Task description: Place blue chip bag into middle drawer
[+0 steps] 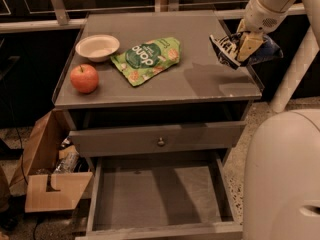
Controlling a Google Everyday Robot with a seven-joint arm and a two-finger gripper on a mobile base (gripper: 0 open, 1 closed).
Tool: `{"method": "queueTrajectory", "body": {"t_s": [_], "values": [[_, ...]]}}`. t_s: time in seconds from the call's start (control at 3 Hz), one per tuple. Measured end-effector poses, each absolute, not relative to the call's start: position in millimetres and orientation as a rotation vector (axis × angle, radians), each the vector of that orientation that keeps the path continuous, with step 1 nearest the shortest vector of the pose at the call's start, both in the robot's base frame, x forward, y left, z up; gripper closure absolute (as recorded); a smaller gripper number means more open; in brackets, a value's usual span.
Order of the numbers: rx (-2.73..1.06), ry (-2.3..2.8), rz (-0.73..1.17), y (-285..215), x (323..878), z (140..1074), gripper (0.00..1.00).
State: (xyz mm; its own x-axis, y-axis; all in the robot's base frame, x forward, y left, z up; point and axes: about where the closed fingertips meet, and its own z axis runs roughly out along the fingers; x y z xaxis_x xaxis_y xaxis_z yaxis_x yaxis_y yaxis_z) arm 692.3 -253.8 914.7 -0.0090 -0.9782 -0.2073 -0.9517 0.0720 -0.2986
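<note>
My gripper is shut on the blue chip bag, a dark navy foil bag with white lettering. It holds the bag in the air above the right end of the grey cabinet top, casting a shadow there. The bag sticks out on both sides of the fingers. The middle drawer is pulled open low at the front of the cabinet, with a bare grey floor and low side walls. It lies well below and to the left of the gripper.
A light green pouch, a white bowl and a red apple lie on the cabinet top. A shut drawer front with a round knob sits above the open drawer. A cardboard box stands at the left. My white body fills the lower right.
</note>
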Motion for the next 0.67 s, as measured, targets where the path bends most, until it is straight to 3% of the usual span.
{"method": "queueTrajectory", "body": {"t_s": [0.67], "values": [[-1.823, 2.014, -0.122, -269.9, 671.7, 936.6, 1.0]]}}
